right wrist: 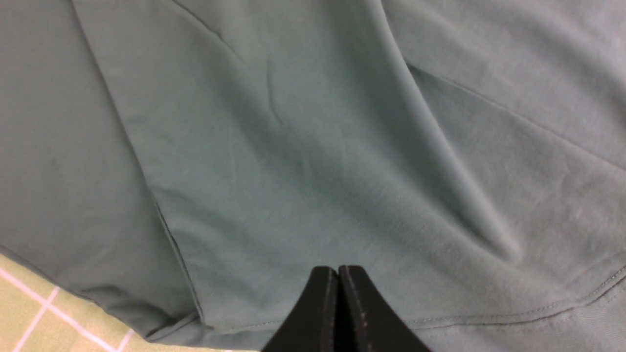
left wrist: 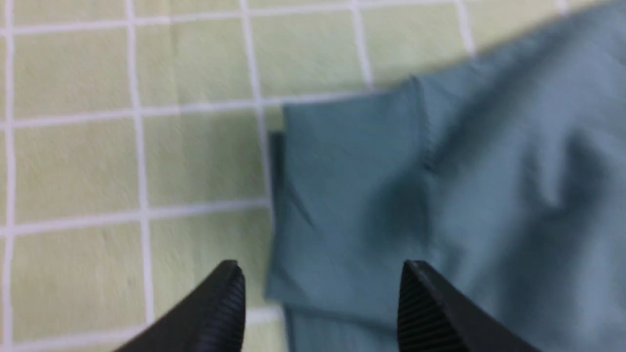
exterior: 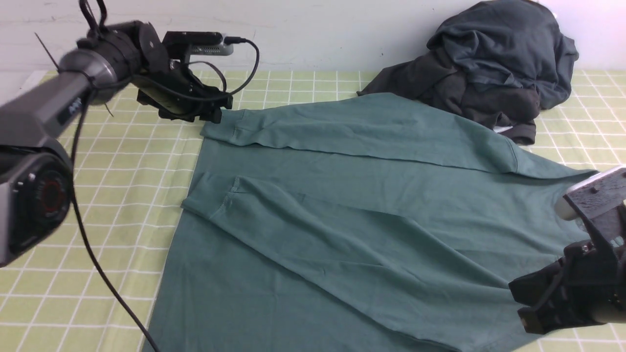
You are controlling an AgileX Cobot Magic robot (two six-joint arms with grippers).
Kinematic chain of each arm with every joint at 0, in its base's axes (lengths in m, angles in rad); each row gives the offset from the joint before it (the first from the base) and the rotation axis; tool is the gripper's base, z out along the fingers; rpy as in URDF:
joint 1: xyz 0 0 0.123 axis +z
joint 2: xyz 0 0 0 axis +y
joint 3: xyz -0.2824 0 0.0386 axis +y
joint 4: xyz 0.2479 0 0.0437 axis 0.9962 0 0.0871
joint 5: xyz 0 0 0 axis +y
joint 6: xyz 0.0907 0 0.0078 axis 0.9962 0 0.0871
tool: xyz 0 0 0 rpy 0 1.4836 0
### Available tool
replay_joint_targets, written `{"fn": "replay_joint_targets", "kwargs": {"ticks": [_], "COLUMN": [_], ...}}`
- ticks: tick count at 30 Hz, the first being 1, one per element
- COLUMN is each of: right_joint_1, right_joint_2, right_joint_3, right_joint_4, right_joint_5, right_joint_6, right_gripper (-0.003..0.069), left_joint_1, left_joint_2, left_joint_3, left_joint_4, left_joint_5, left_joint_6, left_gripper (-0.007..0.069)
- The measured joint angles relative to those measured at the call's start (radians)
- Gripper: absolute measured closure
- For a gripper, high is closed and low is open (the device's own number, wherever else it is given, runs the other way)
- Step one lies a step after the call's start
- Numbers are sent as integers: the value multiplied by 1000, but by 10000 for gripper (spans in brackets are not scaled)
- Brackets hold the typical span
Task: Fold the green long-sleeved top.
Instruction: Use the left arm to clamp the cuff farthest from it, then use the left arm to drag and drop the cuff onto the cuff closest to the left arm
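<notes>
— Checked tablecloth [exterior: 122,161] below a white wall [exterior: 318,29]. Confirm position of the work item.
— Green top [exterior: 342,210]: spread flat from centre toward 6 o'clock, both sleeves laid across the body. Dark clothes [exterior: 489,63]: heaped at 1 o'clock, apparently touching the top's far edge.
— Hazard there?
— Judged yes. Lifting that edge could drag the heap onto the fold.
— Grippers?
— Left gripper [left wrist: 320,293]: at 10 o'clock, jaws apart, holding nothing, poised over the far sleeve's cuff [left wrist: 342,195]. Right gripper [right wrist: 338,274]: at 4 o'clock, jaws together, no cloth seen between them, over the near shoulder area.
— Failure modes?
— Three, as estimates. One: the cuff lies right at the body's edge, so a careless withdrawal may snag it and undo the sleeve fold. Two: closed jaws at 4 o'clock cannot grasp, and pressing down would only wrinkle the layers. Three: the near sleeve [exterior: 318,220] lies loose and slanted, so a body fold may slide it out of line.
</notes>
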Motion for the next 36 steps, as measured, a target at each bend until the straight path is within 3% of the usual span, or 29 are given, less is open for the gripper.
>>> {"fn": "replay_joint_targets", "kwargs": {"ticks": [3, 6, 12, 17, 21, 24, 36], "right_joint_1": [0, 0, 0, 0, 0, 0, 0], "right_joint_2": [0, 0, 0, 0, 0, 0, 0], "right_joint_3": [0, 0, 0, 0, 0, 0, 0], "right_joint_4": [0, 0, 0, 0, 0, 1, 46], "right_joint_5": [0, 0, -1, 1, 11, 18, 66], "right_joint_6": [-2, -3, -7, -7, -7, -8, -10], "right_gripper": [669, 669, 669, 669, 669, 669, 669], "left_joint_1": [0, 0, -1, -2, -3, -6, -44], "left_joint_2": [63, 83, 69, -4, -142, -234, -592], "left_joint_3": [-42, -48, -56, -56, -58, -1, 710], "left_joint_4": [21, 17, -17, -18, -16, -6, 31], "left_joint_5": [-28, -26, 20, 148, 420, 480, 498], "left_joint_6": [-52, -70, -60, -18, -1, -5, 3], "left_gripper": [242, 316, 585, 598, 598, 598, 598]}}
